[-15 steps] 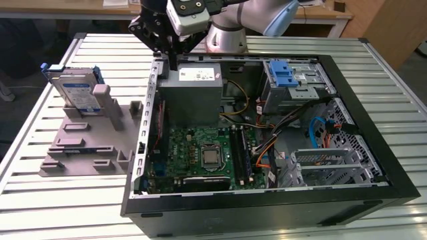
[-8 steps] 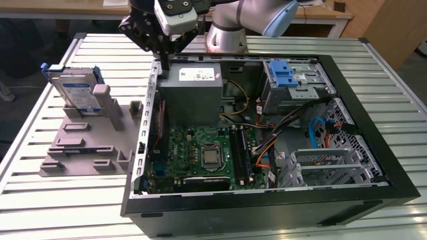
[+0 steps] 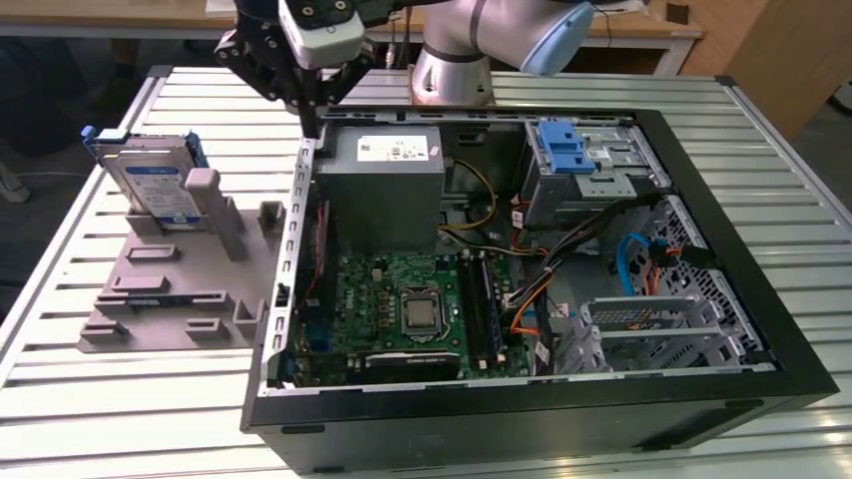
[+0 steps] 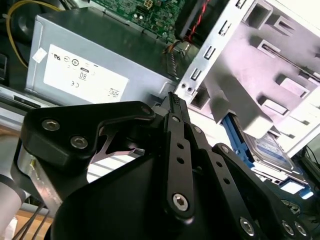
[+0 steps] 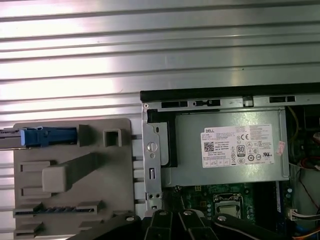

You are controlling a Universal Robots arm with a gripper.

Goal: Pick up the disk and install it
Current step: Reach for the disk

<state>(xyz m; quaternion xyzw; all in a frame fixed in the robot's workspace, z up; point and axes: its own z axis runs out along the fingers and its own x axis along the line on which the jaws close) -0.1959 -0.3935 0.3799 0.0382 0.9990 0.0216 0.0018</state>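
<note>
The disk (image 3: 151, 182) stands upright on its edge in a slot of the grey plastic fixture (image 3: 167, 299), on the exterior view's left of the open computer case. It is silver-grey with a white-and-blue label and blue rails. The first wrist view shows the disk (image 5: 44, 136) edge-on, and the second wrist view shows the disk (image 4: 270, 146) behind a fixture post. My gripper (image 3: 311, 122) hangs above the case's wall beside the power supply, apart from the disk. Its fingers (image 4: 173, 107) meet at the tip, shut on nothing. The gripper (image 5: 172, 217) sits over a corner of the case.
The open case (image 3: 745, 249) holds a grey power supply (image 3: 379, 190), a green motherboard (image 3: 399, 309), loose cables and a blue-latched drive cage (image 3: 580, 150). An empty metal bay (image 3: 665, 334) sits at the near right. Everything rests on a slatted metal table (image 3: 120, 399).
</note>
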